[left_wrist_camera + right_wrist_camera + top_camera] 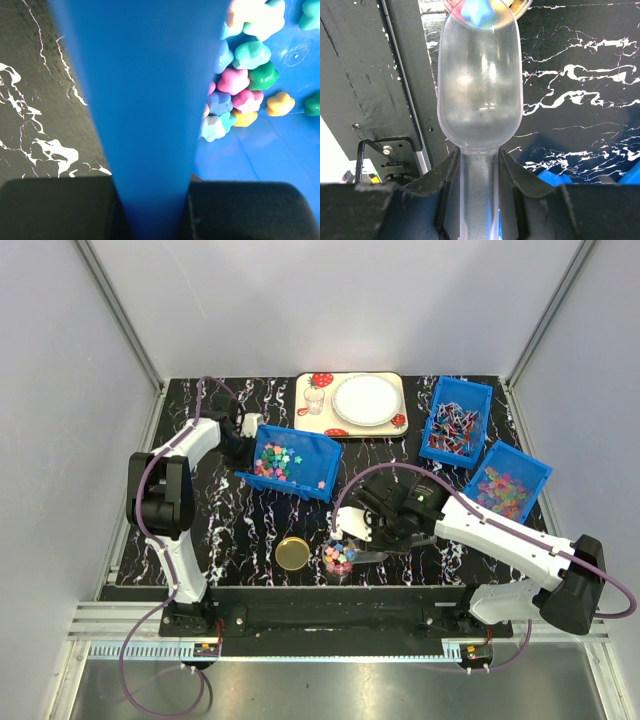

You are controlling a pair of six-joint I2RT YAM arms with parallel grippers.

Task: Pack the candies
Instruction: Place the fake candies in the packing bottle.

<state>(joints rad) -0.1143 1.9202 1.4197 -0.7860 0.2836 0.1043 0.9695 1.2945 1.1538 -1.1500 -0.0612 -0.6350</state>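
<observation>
Only the overhead view takes in the whole scene. The left claw (247, 426) is at the lower-left corner of a blue bin (312, 452) left of centre, which looks tipped up. The right claw (385, 530), lower centre, holds a clear scoop (366, 556) at a small jar (338, 558) already holding mixed colours. The left wrist view shows that the left claw (152, 210) is clamped narrow on the blue bin's wall (145, 100), which rises up the middle of the frame. The candies (240, 85), chunky pink, green, blue and yellow shapes, are heaped on the bin floor at upper right. From above they lie in the bin's left half (278, 460). The right wrist view shows the right claw (479, 200) closed on the scoop's handle. The scoop's bowl (479, 90) reaches to the top edge of the frame, with one blue piece at its tip. The table (240, 530) is black with white veining, boxed in by pale grey panels on metal rails. Near the jar lies a gold lid (293, 553). At top centre a strawberry-print tray (400, 390) carries a white plate (366, 400). At upper right stand a bin of stick sweets (432, 425) and a bin of pastel sweets (545, 472). The right arm partly covers the jar and scoop from above.
</observation>
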